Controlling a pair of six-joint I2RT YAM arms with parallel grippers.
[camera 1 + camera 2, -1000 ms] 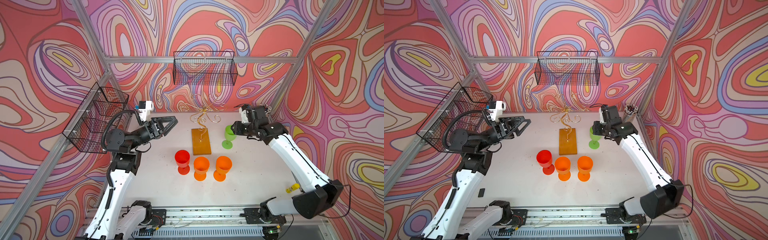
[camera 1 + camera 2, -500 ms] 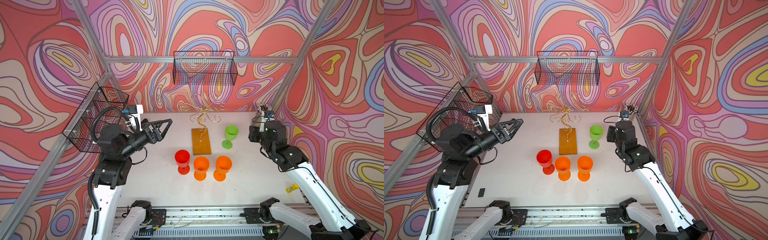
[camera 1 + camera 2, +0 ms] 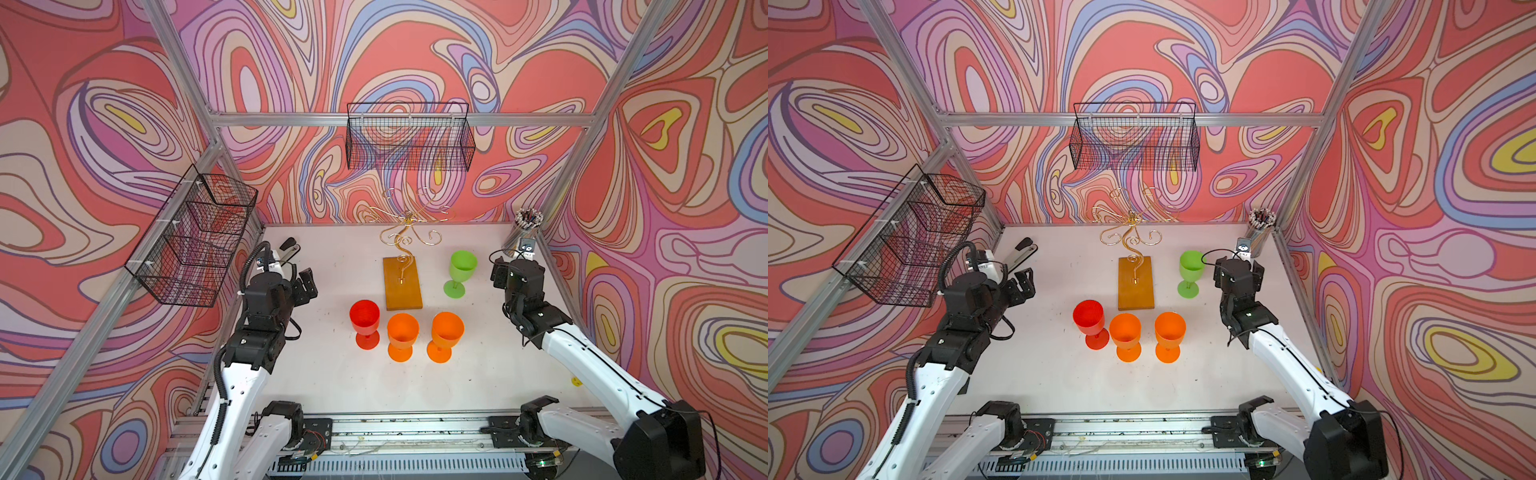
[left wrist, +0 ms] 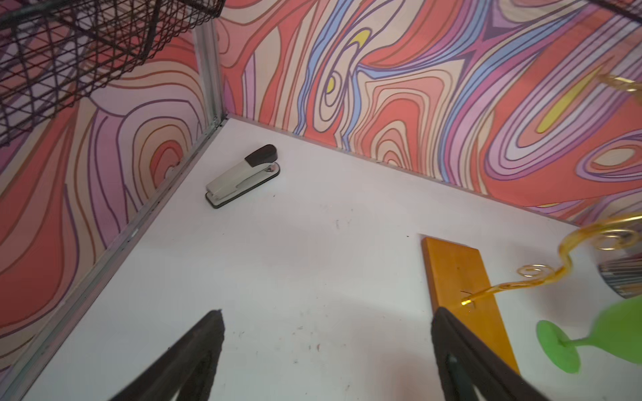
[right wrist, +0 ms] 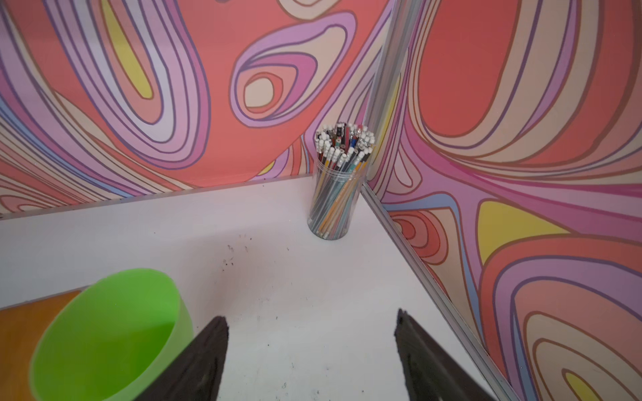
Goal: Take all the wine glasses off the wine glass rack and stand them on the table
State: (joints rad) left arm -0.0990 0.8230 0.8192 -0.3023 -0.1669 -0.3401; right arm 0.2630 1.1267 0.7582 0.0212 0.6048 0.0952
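We find the wine glass rack [image 3: 402, 272] bare: in both top views none of its gold curls carries a glass. The green wine glass [image 3: 460, 269] stands upright on the white table [image 3: 332, 386], its foot near the right edge of the rack's wooden base and touching nothing.

Our right claw [image 5: 311, 321] is released, its two dark fingers spread with only table between them. The bowl of the glass sits just beside one finger, on the side toward the middle of the table. So the glass lies inward from the right claw and near it, its long axis vertical, stem below bowl.

Our left claw [image 4: 328, 312] is likewise spread and grasps nothing. It is well apart from the glass, on the far side of the rack, so the right arm is plainly the nearer.

We judge the lift off the rack done. What is left, if anything, is to draw the right arm clear without brushing the bowl.
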